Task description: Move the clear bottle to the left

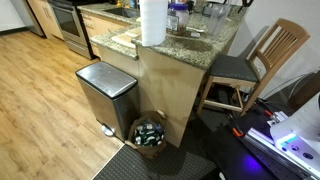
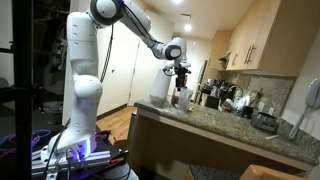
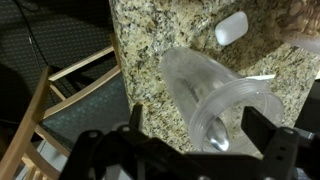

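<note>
The clear bottle [image 3: 215,100] is a see-through, colourless container standing on the speckled granite counter [image 3: 150,50]. In the wrist view I look down into its open mouth. My gripper [image 3: 200,125] is open; the left finger stands clear of the bottle's top, and the right finger is over the open mouth. In an exterior view the gripper [image 2: 181,78] hangs straight down over the bottle [image 2: 184,98] near the counter's end. In the other exterior view the gripper and bottle are not clear among the items at the top edge.
A white paper-towel roll [image 1: 152,22] and a jar with a blue lid [image 1: 176,12] stand on the counter. A small white object [image 3: 231,27] lies beyond the bottle. A wooden chair [image 1: 265,55], a steel trash can [image 1: 106,95] and a paper bag [image 1: 150,133] stand below.
</note>
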{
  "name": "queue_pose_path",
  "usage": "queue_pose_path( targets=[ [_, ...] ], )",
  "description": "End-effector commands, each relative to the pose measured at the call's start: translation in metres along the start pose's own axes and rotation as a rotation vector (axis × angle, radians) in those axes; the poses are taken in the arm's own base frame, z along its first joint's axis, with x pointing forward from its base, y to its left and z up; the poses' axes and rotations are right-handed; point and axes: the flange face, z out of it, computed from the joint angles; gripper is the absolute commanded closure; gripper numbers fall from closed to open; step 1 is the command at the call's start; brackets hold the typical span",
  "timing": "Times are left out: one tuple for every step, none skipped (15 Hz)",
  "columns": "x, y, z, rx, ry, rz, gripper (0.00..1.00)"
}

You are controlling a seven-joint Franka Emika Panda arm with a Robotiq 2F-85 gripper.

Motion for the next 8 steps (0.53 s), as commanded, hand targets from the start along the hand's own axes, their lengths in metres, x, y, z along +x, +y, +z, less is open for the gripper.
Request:
queue_pose_path(
  targets=[
    [0.001, 0.000, 0.001, -0.002, -0.001, 0.000, 0.00],
    [0.002, 0.002, 0.004, -0.008, -0.004, 0.016, 0.00],
    [0.002, 0.004, 0.009, -0.008, -0.017, 0.018, 0.00],
    [0.000, 0.004, 0.010, -0.007, -0.017, 0.017, 0.00],
    [-0.001, 0.005, 0.012, -0.005, -0.016, 0.013, 0.00],
    [0.001, 0.002, 0.004, -0.007, -0.007, 0.005, 0.00],
    [0.001, 0.002, 0.004, -0.008, -0.008, 0.005, 0.00],
    [0.001, 0.002, 0.004, -0.008, -0.007, 0.004, 0.00]
  ],
)
